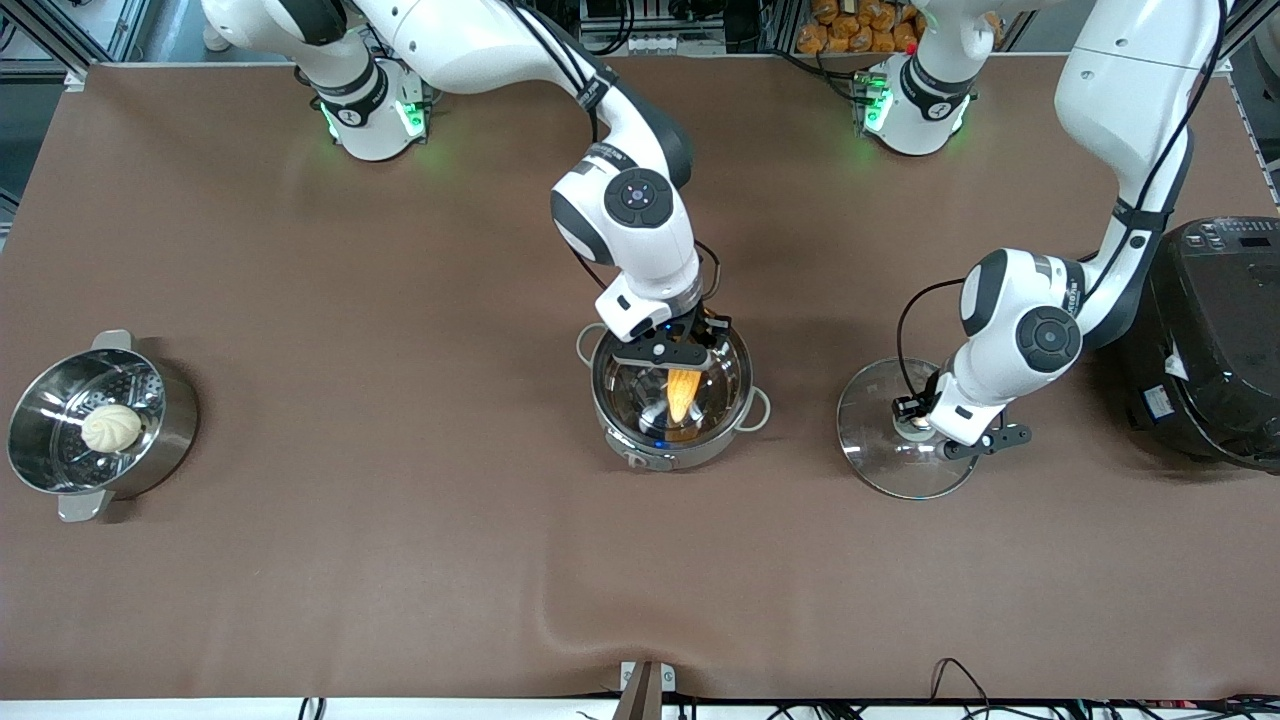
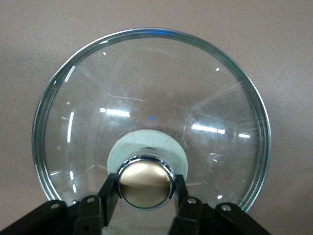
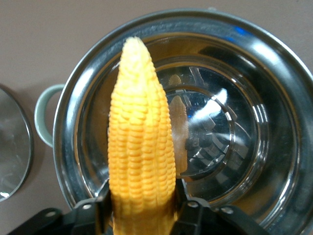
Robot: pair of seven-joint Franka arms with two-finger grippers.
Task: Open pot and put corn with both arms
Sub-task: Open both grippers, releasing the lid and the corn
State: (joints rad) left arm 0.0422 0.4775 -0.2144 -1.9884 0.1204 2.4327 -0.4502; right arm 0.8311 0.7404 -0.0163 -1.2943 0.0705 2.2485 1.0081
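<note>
The shiny steel pot stands open at the table's middle; it also shows in the right wrist view. My right gripper is over the pot's mouth, shut on the thick end of the yellow corn, whose pale tip points down into the pot. The glass lid lies flat on the table toward the left arm's end. My left gripper is shut on the lid's copper knob, its fingers pressing both sides of it.
A second steel pot with a perforated insert holds a white bun at the right arm's end. A large black cooker stands at the left arm's end, close to the left arm. The brown cloth ripples near the front edge.
</note>
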